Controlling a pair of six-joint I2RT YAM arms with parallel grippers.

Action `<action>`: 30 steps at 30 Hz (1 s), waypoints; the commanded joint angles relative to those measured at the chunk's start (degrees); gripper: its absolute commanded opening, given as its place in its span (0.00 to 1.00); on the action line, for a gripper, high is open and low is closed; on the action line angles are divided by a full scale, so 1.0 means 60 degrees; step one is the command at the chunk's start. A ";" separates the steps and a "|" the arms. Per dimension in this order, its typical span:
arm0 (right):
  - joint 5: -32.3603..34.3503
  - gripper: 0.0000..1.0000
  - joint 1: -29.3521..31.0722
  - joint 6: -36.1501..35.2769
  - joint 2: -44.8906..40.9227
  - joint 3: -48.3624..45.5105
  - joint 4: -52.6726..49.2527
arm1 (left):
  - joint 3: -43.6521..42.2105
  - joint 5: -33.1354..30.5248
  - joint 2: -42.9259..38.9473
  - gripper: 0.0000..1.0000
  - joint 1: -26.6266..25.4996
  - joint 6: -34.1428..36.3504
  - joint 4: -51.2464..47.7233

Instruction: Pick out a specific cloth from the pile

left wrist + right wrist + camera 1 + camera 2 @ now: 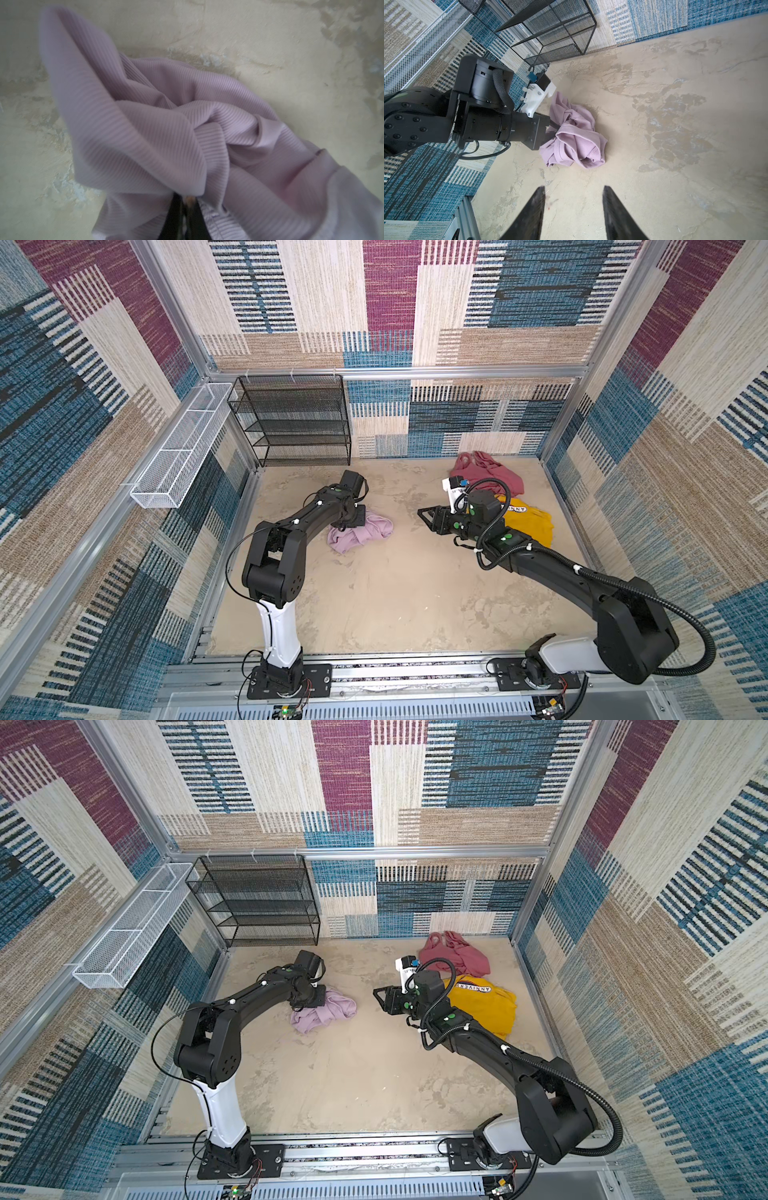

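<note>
- The cloth [360, 533] [325, 1012] is pale lilac and has no print. It lies in a crumpled heap on the sandy table [395, 597], a bit left of the middle.
- In the left wrist view the cloth [166, 124] fills most of the picture. It has fine ribs and deep folds.
- The left gripper [552, 131] is pinched tight on one edge of the cloth [575, 139]. Its dark fingers [176, 209] poke out from under the folds, close together.
- The pile [513, 485] sits at the back right of the table, well apart from the lilac cloth.
- In both top views, the pile is a dusty rose top [486, 470] [455, 952] and a yellow shirt [530, 524] [488, 1009] with black and white letters. The two touch.
- The right gripper [426, 518] [381, 997] [573, 188] is between the cloth and the yellow shirt. It points toward the cloth. Its two fingers are apart with nothing between them.
- A black mesh shelf [295, 423] stands at the back left, and a white wire basket [178, 456] hangs on the left wall.
</note>
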 commanded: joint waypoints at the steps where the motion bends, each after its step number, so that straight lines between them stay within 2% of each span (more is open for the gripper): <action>1: 0.0076 0.48 0.0011 0.0103 -0.0131 0.0030 0.0204 | -0.0179 -0.0426 -0.0336 0.10 0.0000 0.0135 -0.0025; 4: 0.0220 0.49 0.0007 0.0040 -0.0307 0.0031 0.0075 | -0.0287 -0.0574 -0.0707 0.22 0.0020 0.0097 0.0024; 9: 0.0595 0.55 -0.0015 -0.0232 -0.0573 0.0292 -0.0516 | -0.0487 -0.0781 -0.1536 0.36 0.0014 -0.0023 0.0016; 15: 0.1400 0.76 -0.0276 -0.0553 -0.1259 0.0195 -0.0997 | -0.1045 -0.1179 -0.2784 0.47 0.0038 -0.0145 0.0249; 16: 0.1521 0.82 -0.0373 -0.0660 -0.1393 0.0163 -0.1091 | -0.1254 -0.1297 -0.3048 0.51 0.0050 -0.0092 0.0387; 17: 0.1679 0.87 -0.0507 -0.0788 -0.1562 0.0127 -0.1161 | -0.1459 -0.1428 -0.3311 0.62 0.0091 -0.0091 0.0545; 18: 0.1863 0.89 -0.0597 -0.0845 -0.1674 0.0105 -0.1222 | -0.1614 -0.1458 -0.3510 0.63 0.0137 -0.0080 0.0642; 19: 0.2056 0.97 -0.0707 -0.0950 -0.1815 0.0065 -0.1304 | -0.1811 -0.1465 -0.3734 0.63 0.0224 -0.0104 0.0737; 20: 0.2243 1.00 -0.0826 -0.1089 -0.1945 0.0026 -0.1372 | -0.2012 -0.1469 -0.3968 0.63 0.0330 -0.0154 0.0836; 25: 0.3052 1.00 -0.1611 -0.1617 -0.2553 -0.0283 -0.1449 | -0.2940 -0.1405 -0.4971 0.64 0.1011 -0.0312 0.1249; 30: 0.4365 1.00 -0.2446 -0.2137 -0.3109 -0.1041 -0.0945 | -0.4190 -0.1428 -0.5986 0.64 0.1733 -0.0313 0.1980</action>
